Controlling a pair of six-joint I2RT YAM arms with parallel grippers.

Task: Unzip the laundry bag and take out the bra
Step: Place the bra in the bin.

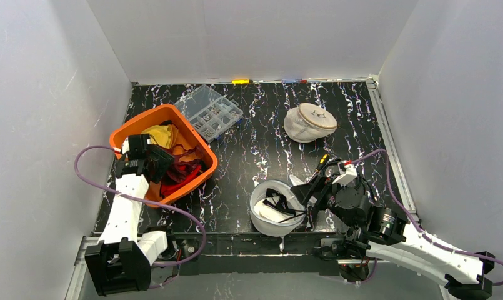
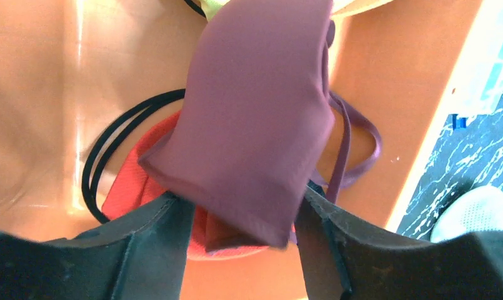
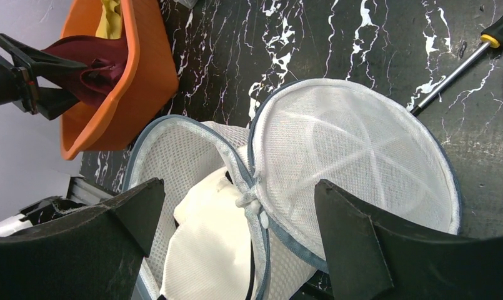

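Observation:
A maroon bra (image 2: 255, 112) hangs between the fingers of my left gripper (image 2: 242, 206) over the orange bin (image 1: 129, 132). The jaws stand apart and the cloth's lower edge is blurred, loose between them. In the top view this gripper (image 1: 150, 164) is over the bin's middle. The white mesh laundry bag (image 1: 256, 219) lies unzipped near the front edge, its round lid (image 3: 361, 156) flipped aside. A white bra (image 3: 205, 250) with black straps sits inside. My right gripper (image 3: 239, 187) hovers open just above the bag's zipper pull (image 3: 255, 203), holding nothing.
The bin also holds a red garment (image 2: 127, 181) and a yellow one (image 1: 161, 134). A clear parts box (image 1: 210, 111) sits behind the bin. A second, closed mesh bag (image 1: 308, 122) lies at the back right. A screwdriver (image 3: 461, 69) lies beside the open bag.

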